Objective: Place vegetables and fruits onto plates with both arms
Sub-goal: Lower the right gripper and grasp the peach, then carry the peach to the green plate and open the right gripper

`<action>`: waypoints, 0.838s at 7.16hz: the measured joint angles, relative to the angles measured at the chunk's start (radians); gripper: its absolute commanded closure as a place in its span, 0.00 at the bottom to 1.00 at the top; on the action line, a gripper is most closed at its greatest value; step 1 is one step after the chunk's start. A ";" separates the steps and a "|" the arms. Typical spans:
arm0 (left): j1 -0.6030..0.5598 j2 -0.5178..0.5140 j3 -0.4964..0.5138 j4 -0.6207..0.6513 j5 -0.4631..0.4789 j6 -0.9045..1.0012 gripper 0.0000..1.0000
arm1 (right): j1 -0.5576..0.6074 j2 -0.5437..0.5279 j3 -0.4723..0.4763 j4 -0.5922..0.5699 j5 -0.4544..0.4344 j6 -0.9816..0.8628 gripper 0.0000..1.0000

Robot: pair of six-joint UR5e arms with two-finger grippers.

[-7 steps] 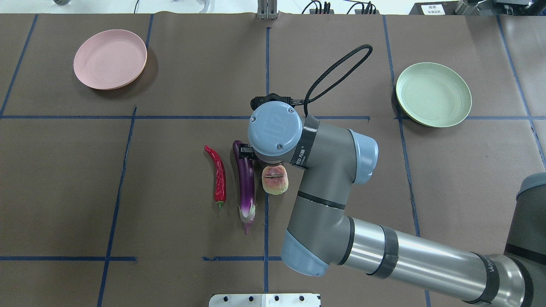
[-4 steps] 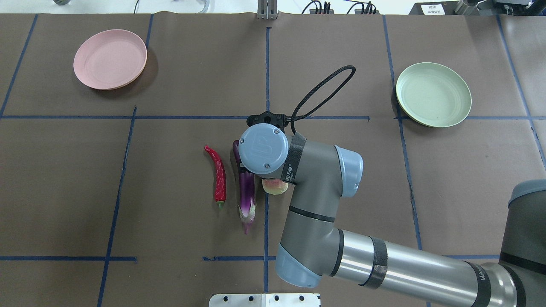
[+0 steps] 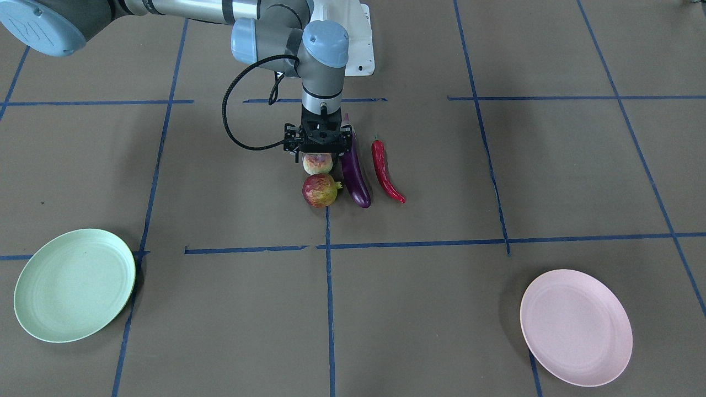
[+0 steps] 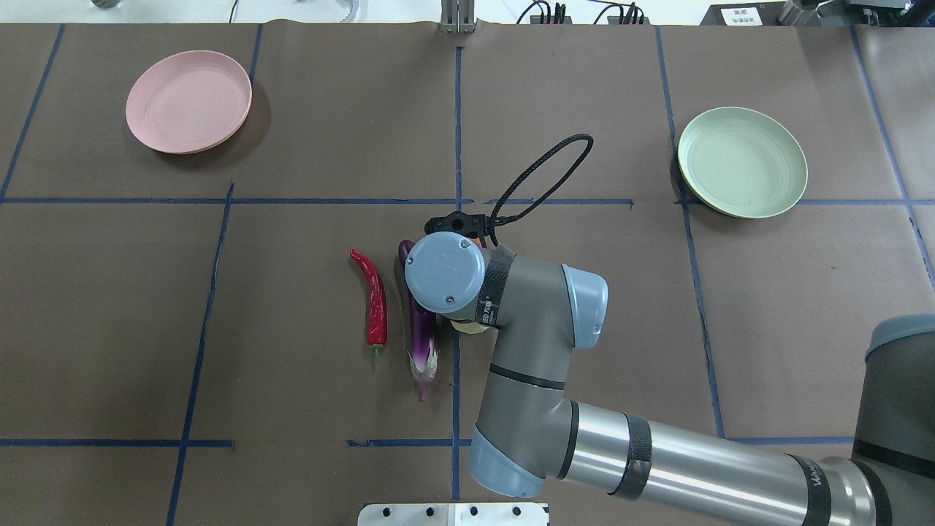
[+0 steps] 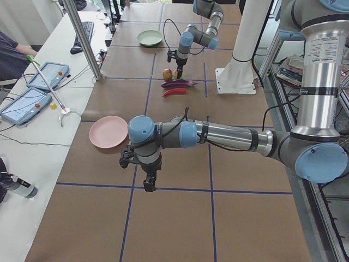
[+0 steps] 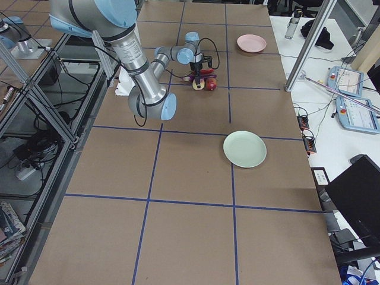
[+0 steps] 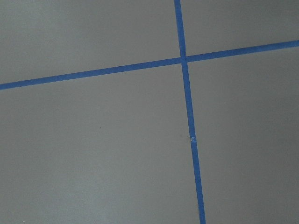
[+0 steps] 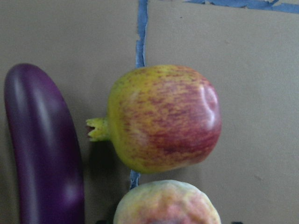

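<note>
At the lower left of the front-facing view lies the first of two plates, the mint green plate (image 3: 74, 285), flat on the brown table (image 3: 165, 182). From the upper left reaches in my right arm (image 3: 265, 36), one of my two arms and the only one in this view. Its pincer, my right gripper (image 3: 317, 154), points straight down at the upper centre, low over the peach (image 3: 318, 164). The jaws stand apart, one at each side of the peach; whether the pads touch it I cannot tell.

Fruits I count two: the peach under the pincer, and the pomegranate (image 3: 320, 190) just below it in the frame, very close, its crown tip pointing right. Vegetables I count also two. The purple eggplant (image 3: 356, 179) lies just right of both fruits, lengthwise up and down the frame. The red chili pepper (image 3: 386, 172) lies just right of it, nearly parallel, not touching. All four lie on the table, well apart from both plates.

At the lower right is the second plate, the pink plate (image 3: 576, 327). My left gripper (image 5: 148, 188) shows only in the side view from the left, at the lower centre, hanging over blue tape lines (image 7: 187, 116) near the pink plate. Its jaws stand apart.
</note>
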 measured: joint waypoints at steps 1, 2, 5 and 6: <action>0.000 0.000 0.000 0.000 -0.001 0.000 0.00 | 0.003 0.008 0.014 -0.008 0.007 -0.001 0.98; 0.000 -0.001 0.000 -0.001 -0.001 0.000 0.00 | 0.014 0.015 0.059 -0.046 0.021 -0.001 0.98; 0.000 -0.001 -0.002 -0.002 -0.001 0.000 0.00 | 0.176 -0.006 0.235 -0.200 0.155 -0.117 0.98; 0.000 -0.001 -0.002 -0.002 -0.001 0.000 0.00 | 0.275 -0.058 0.249 -0.177 0.224 -0.242 0.98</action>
